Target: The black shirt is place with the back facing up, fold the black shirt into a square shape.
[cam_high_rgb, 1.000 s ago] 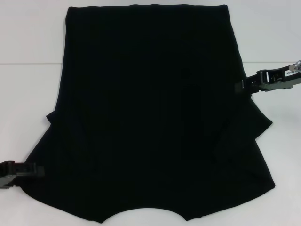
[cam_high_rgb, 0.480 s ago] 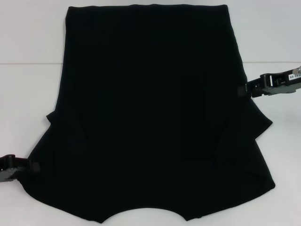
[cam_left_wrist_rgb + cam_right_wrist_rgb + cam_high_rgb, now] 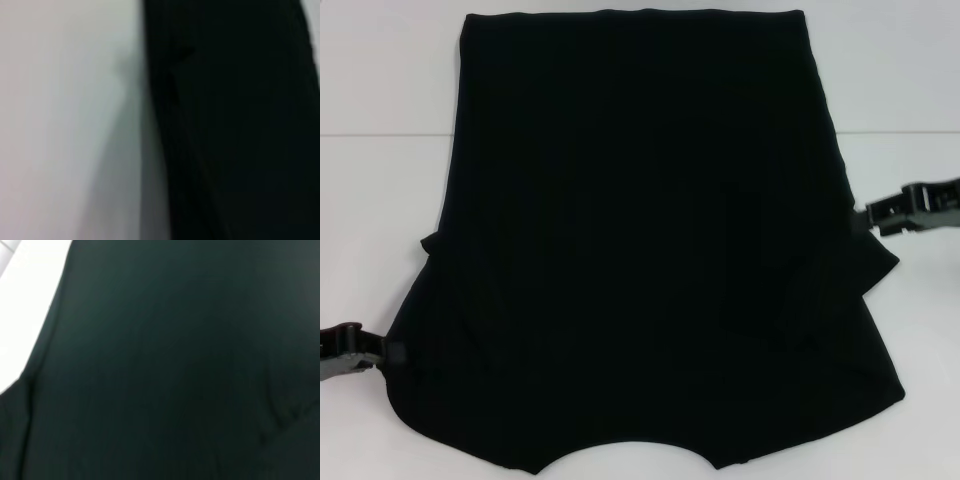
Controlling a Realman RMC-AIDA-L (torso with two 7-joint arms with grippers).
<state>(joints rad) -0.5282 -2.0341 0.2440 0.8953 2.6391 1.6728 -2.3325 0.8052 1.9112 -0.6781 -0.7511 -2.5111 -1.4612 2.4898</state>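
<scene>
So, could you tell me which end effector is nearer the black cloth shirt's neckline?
Left: beside the near shoulder edge of the black cloth shirt. Right is farther up the side.

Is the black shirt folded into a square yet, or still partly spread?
Partly folded: the black shirt has sleeves tucked in, full length still laid out.

left gripper (image 3: 382, 352) low at near-left edge, right gripper (image 3: 872, 212) mid-right

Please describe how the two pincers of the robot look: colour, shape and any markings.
In the head view, both the left pincer and the right pincer are black, slim and blocky, built of angular segments. The left one shows greyish edges. No cables or readable markings are visible on either.
</scene>
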